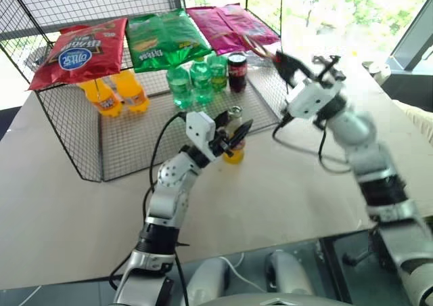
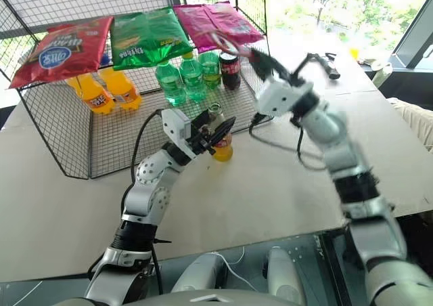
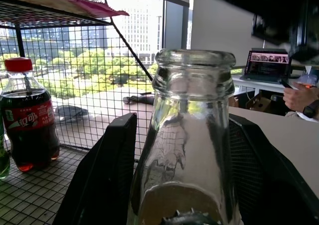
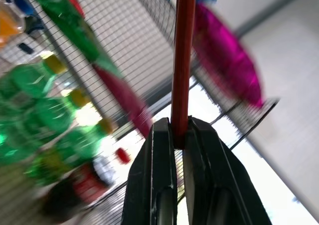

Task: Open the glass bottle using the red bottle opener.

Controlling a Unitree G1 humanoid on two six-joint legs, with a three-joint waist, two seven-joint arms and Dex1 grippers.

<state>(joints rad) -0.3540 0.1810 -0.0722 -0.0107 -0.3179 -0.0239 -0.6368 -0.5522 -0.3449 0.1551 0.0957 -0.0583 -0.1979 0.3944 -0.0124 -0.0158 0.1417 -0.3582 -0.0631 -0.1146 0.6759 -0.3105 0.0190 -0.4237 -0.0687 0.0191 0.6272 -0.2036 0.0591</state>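
Here the bottle (image 2: 219, 138) stands upright on the counter (image 2: 284, 184), just outside the open front of the wire rack (image 2: 81, 154), its long axis vertical and its mouth pointing straight up. The left gripper (image 2: 215, 131) has it by the neck and shoulder, jaws roughly half open with a finger on each side of the glass; the left wrist view shows the rim bare, so the cap looks to be off already, and a dark crimped shape low in that view may be the cap, though it is too cropped to be sure. The right gripper (image 1: 281, 62) hangs above and to the right of the bottle, well apart from it, jaws pinched nearly shut on the opener (image 4: 182, 60). The opener runs straight out from the fingers in line with the gripper, handle end in the pinch, pointing up and away toward the rack's top shelf and the magenta snack bags (image 1: 230, 25); its head is blurred. If the cap is truly off, the sound move is to keep the left grip steady so the bottle stays plumb and nothing spills, and to carry the opener clear without swinging it into the rack.
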